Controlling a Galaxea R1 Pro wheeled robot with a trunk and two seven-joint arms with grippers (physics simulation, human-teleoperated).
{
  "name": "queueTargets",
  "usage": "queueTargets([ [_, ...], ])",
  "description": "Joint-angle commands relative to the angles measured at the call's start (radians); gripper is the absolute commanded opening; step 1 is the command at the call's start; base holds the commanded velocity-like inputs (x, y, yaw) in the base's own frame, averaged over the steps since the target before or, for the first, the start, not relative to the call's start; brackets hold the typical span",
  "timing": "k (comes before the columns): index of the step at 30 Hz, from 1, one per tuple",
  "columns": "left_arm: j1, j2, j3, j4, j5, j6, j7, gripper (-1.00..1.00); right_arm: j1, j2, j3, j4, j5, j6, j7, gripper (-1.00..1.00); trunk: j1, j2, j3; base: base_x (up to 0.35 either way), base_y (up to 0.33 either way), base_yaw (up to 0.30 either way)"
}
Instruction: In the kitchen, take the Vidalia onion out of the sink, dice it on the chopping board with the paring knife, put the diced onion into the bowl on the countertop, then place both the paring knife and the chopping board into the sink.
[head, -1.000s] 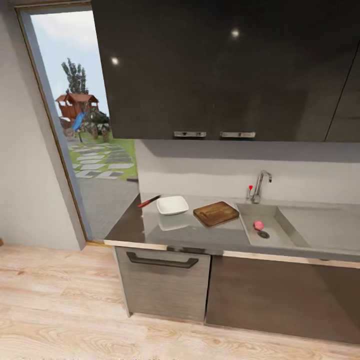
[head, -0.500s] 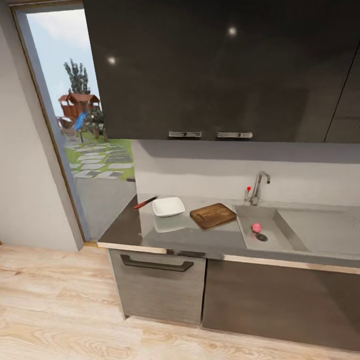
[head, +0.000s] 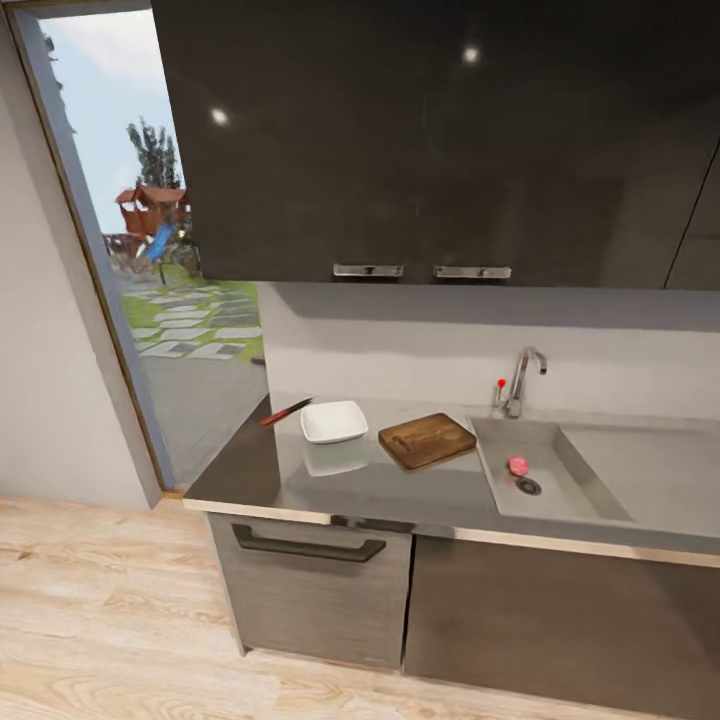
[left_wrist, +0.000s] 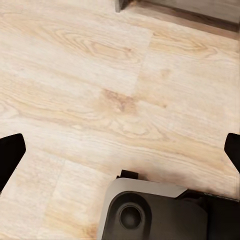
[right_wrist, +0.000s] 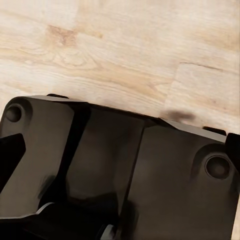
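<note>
Head view, centre of frame: the smooth grey, slightly reflective countertop (head: 400, 480) carries the working set in a row. At its left end lies the small paring knife with a reddish-brown handle and short dark blade (head: 286, 411), just beside the shallow white squarish bowl (head: 334, 421). Right of the bowl, near but apart, rests the dark brown wooden chopping board with rounded corners (head: 427, 440), turned at a slight angle. The layout appears arranged for the task: board next to the basin, bowl and knife within reach of the board.

Right of centre: the rectangular stainless-steel sink (head: 500, 470), with its chrome tap and red knob (head: 521, 380) at the back edge. The small pinkish-red round Vidalia onion (head: 517, 465) sits on the basin floor, touching or just beside the round dark drain (head: 528, 487). It has not been lifted out, so the task seems not yet begun.

Arm pose: both arms hang low, cameras aimed at the pale wood-plank floor (left_wrist: 100, 100). In the left wrist view the left gripper (left_wrist: 120, 150) has its dark fingertips (left_wrist: 10, 152) at opposite edges of the frame, spread wide, with nothing between them. In the right wrist view the right gripper (right_wrist: 122, 150) likewise shows fingers (right_wrist: 10, 150) far apart and empty, above the robot's dark glossy base (right_wrist: 125, 170).
</note>
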Motion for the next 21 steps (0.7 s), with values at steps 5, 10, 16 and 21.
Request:
queueTargets([
  [5,0.001,-0.001,0.001,0.000,0.004,-0.001,-0.003,1.00,0.001,0.000,-0.002,-0.001,0.000,-0.002,0.000,1.00,0.001,0.000,0.000,0.174,0.037,0.000],
  [10,0.001,-0.001,0.001,0.000,0.004,-0.001,-0.003,1.00,0.001,0.001,-0.004,-0.001,-0.007,-0.001,0.001,1.00,0.001,0.000,0.000,0.020,0.004,-0.017],
  [16,0.001,-0.001,0.001,0.000,0.004,-0.001,-0.003,1.00,0.001,0.001,-0.004,-0.001,-0.008,0.000,0.002,1.00,0.001,0.000,0.005,0.001,0.000,-0.166],
  [21,0.001,-0.001,0.001,0.000,0.004,-0.001,-0.004,1.00,0.001,0.001,-0.004,-0.001,-0.006,0.000,0.001,1.00,0.001,0.000,0.008,0.000,0.000,-0.103],
])
